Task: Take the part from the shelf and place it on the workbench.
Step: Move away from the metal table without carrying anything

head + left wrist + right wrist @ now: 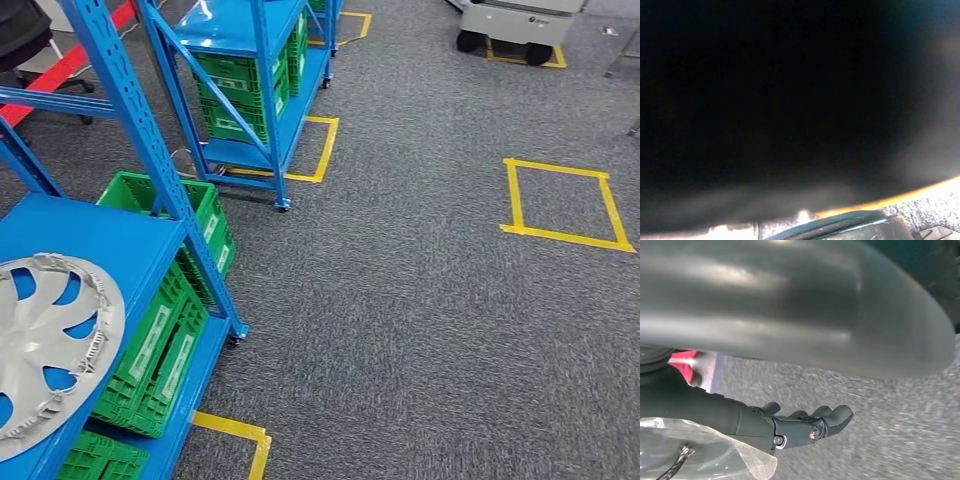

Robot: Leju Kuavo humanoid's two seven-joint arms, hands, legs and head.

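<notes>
1. The part (45, 350) is a silver wheel cover lying flat on the top deck of the near blue shelf (113, 235), at the lower left of the head view, partly cut off by the picture's edge.
2. It looks like thin moulded plastic — probably light, fairly stiff across the face, but flexible and easy to crack at the rim.
3. Curved spokes fan out from the centre, with open slots showing the blue deck beneath; clips and a wire ring seem to run round the edge.
4. The painted face is likely slick, so a hold at the rim or through 1 slot should be surer than pressing on the face.
5. The right hand (806, 425) hangs over grey carpet (423, 330), fingers stretched out and slightly apart, holding nothing.
6. The left wrist view is almost wholly dark — I cannot tell the left hand's state.
7. Green slotted crates (162, 335) sit on the lower decks; yellow tape (562, 205) marks squares on the carpet.
</notes>
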